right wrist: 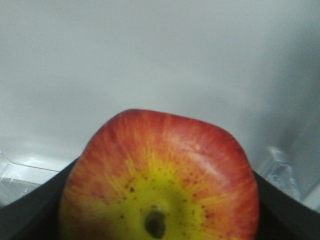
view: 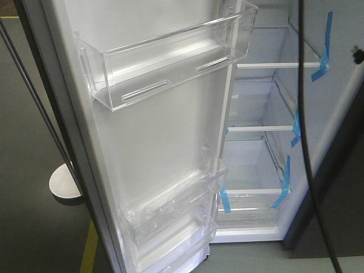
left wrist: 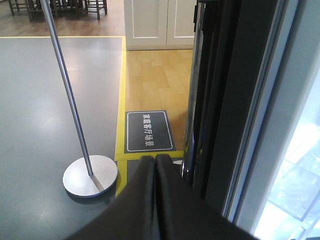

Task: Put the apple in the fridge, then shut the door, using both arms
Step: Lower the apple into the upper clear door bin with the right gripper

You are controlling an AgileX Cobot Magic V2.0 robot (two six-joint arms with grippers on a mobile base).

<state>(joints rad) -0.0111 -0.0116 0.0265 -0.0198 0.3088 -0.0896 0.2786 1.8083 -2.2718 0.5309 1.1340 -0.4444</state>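
**Apple held close to a white fridge wall, door wide open**

The right gripper [right wrist: 162, 172] had its jaws clamped on the apple [right wrist: 155, 150]. A white surface stood just beyond them and clear plastic edges showed low on either side, but whether this was a shelf or a door bin could not be told. The left gripper [left wrist: 156, 159] had its jaws pressed together, empty, beside the dark outer edge of the door [view: 170, 131]. If let go above a glass shelf [view: 273, 65] of the fridge [view: 267, 102], the round apple might roll out. A door swung too early could strike the right gripper. Beyond the left jaws lay grey floor [left wrist: 35, 125], a yellow line [left wrist: 121, 100], a floor sign [left wrist: 148, 131] and, to their left, a pole stand [left wrist: 90, 176].
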